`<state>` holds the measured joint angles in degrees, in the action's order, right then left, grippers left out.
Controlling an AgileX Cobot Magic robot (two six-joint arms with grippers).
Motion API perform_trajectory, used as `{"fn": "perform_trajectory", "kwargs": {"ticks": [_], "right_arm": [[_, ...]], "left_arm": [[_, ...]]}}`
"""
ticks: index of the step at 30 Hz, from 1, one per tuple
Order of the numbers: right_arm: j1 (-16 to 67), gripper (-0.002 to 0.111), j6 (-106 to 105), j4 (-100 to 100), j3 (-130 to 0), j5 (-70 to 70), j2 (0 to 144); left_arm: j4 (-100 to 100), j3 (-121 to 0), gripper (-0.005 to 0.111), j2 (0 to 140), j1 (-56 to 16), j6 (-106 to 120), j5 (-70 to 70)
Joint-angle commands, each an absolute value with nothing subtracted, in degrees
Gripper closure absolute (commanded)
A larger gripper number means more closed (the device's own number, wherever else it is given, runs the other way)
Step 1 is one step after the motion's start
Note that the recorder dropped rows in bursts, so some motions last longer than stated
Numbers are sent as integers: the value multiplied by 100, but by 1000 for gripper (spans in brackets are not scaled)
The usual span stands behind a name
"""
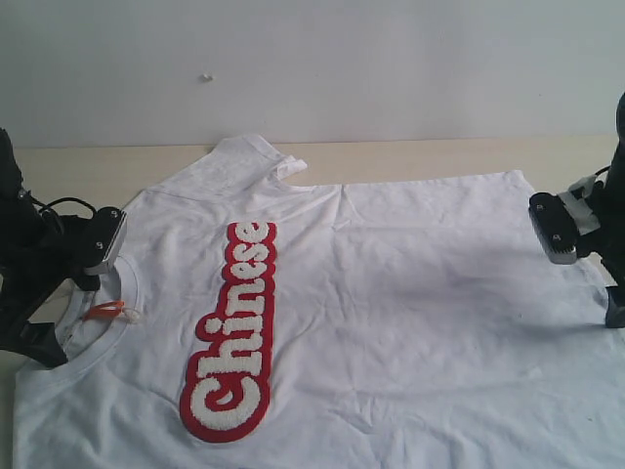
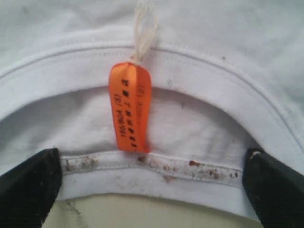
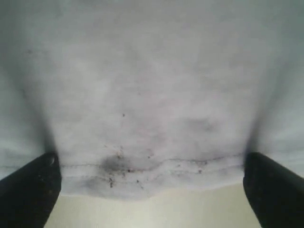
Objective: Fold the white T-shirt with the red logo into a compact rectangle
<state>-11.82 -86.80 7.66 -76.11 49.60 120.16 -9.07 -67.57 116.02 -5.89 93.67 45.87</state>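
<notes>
Your left arm [image 1: 27, 269] is a matt black, angular body with a thin black cable [image 1: 61, 203] looping over it. It carries a pale grey boxy housing [image 1: 105, 239] studded with small dark screws. Your right arm [image 1: 619, 127] is black too, with a matching grey screw-dotted block [image 1: 555, 230] and a white fitting [image 1: 589, 191]. Up close, your left gripper [image 2: 152, 190] and right gripper [image 3: 152, 190] each show two blunt, matt black, wedge-shaped fingertips [image 2: 28, 192].

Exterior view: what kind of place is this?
Probably a robot lab bench: a pale table against a plain wall, a left arm and a right arm, one T-shirt laid flat.
</notes>
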Motion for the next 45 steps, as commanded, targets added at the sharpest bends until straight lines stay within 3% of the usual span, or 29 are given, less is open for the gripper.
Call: {"fn": "perform_trajectory", "kwargs": {"ticks": [1, 16, 45], "right_arm": [[-1211, 3, -8859, 546, -7884, 5209, 12011], [-1283, 3, -9101, 462, -7979, 5699, 12418], [-1283, 3, -8820, 496, -7979, 5237, 12431]], "left_arm": [[-648, -6728, 2, 11661, -578, 9398, 4357], [-648, -6728, 2, 11661, -578, 9398, 4357], [-648, -6728, 2, 11661, -578, 9398, 4357]]}}
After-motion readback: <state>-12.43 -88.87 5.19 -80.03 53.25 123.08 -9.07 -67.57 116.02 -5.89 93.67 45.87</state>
